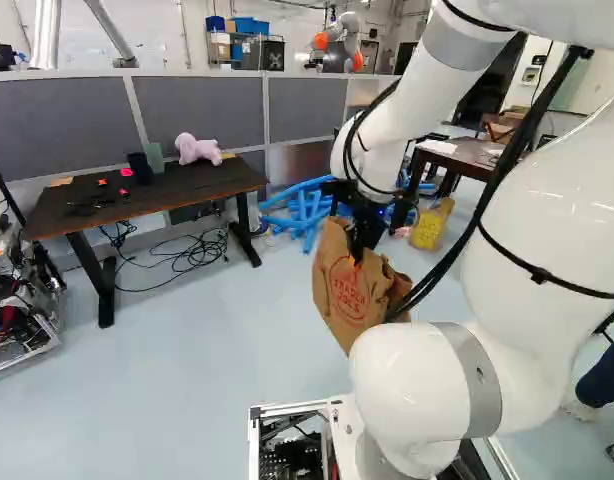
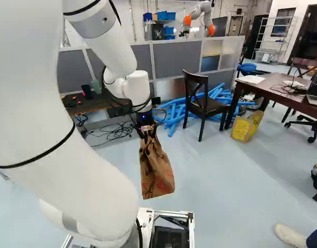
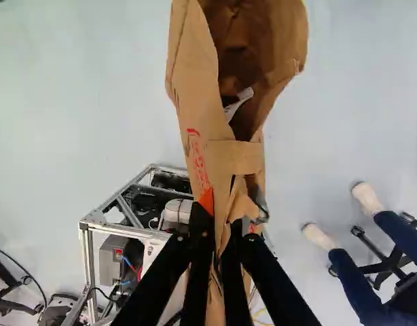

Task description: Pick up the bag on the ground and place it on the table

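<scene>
Showing bag's [image 3: 192, 88] scrap [image 3: 243, 97]: wrist view only

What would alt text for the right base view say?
A brown paper bag hangs from the arm's hand, ahead of the base. Beyond: a wooden chair, blue tubes, a dark desk at left and a brown table at right.

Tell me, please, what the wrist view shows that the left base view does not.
Only the wrist view shows a white item inside the open brown paper bag.

Only the left base view shows the desk, the pink plush toy on it and the blue tubes.

Both show the bag held by the hand, above the floor.
</scene>
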Available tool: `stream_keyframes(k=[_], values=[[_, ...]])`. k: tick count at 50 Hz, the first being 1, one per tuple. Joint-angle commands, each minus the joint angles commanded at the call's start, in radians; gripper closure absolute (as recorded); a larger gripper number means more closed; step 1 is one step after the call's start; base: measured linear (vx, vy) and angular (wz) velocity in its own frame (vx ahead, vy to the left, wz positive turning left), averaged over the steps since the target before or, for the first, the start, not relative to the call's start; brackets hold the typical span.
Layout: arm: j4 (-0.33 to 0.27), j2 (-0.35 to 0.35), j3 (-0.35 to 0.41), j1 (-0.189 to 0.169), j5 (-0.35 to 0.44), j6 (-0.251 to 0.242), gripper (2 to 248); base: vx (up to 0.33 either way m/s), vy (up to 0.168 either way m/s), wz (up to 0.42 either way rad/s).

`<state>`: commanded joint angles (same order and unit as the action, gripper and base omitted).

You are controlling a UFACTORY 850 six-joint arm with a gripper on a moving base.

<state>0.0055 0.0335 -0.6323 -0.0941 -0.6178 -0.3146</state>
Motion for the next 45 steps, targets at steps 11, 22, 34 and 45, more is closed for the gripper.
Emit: stream_keyframes(k=[11, 22, 34, 45], values=[[0.0, 0.004, -0.041, 0.006, -0.04, 0.0, 229, 0.0, 0.0, 0.0], [0.0, 0.005, -0.083, 0.026, -0.1, 0.0, 229, 0.0, 0.0, 0.0], [0.0, 0.004, -0.131, 0.053, -0.151, 0.0, 229, 0.0, 0.0, 0.0], [0.0, 0.007, -0.171, 0.078, -0.192, 0.0, 229, 0.0, 0.0, 0.0]])
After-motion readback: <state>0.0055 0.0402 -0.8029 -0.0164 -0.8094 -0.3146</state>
